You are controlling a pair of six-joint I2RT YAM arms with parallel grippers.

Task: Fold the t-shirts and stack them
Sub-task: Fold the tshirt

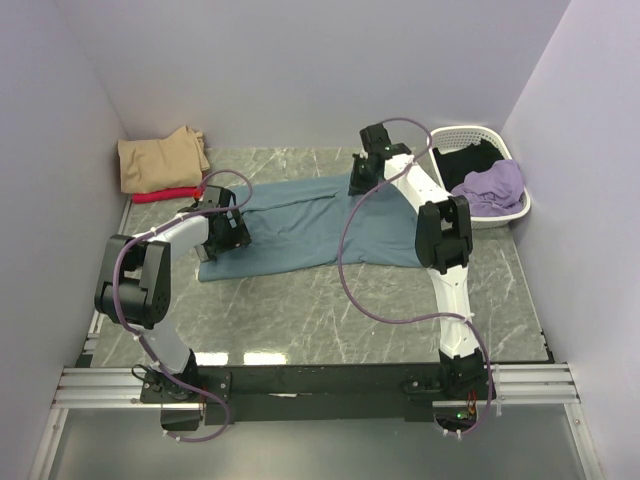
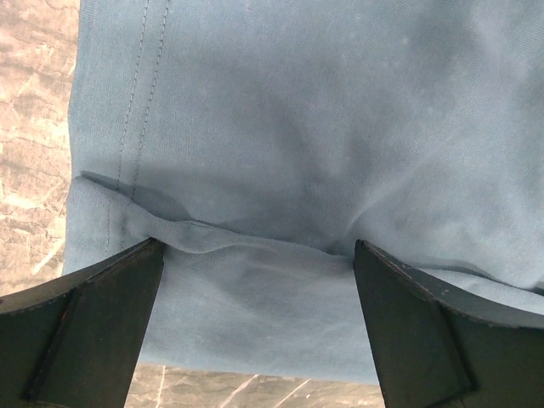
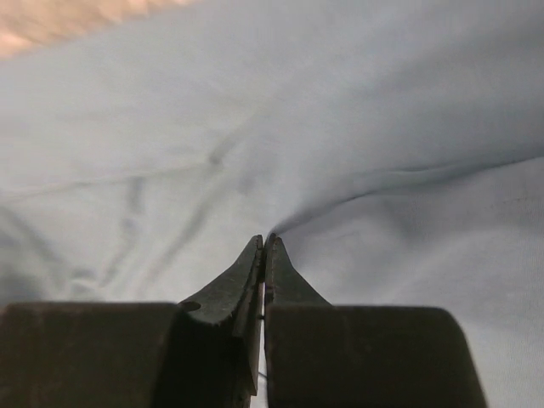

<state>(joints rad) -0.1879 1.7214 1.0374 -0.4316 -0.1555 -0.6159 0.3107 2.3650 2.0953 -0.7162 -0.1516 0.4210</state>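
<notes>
The teal shirt (image 1: pixel 300 225) was laid mid-frame, prob. only part-folded. The R gripper (image 3: pixel 264 242) was shut on a pinch of its cloth at the upper edge, and the L gripper (image 2: pixel 259 255) was held wide over the lower-left hem. The tan shirt (image 1: pixel 160 158) & red shirt (image 1: pixel 165 194) were piled upper left, apparently done. The lilac shirt (image 1: pixel 492 185) & black shirt (image 1: pixel 470 160) were yet to be taken from the basket (image 1: pixel 520 210), upper right.
</notes>
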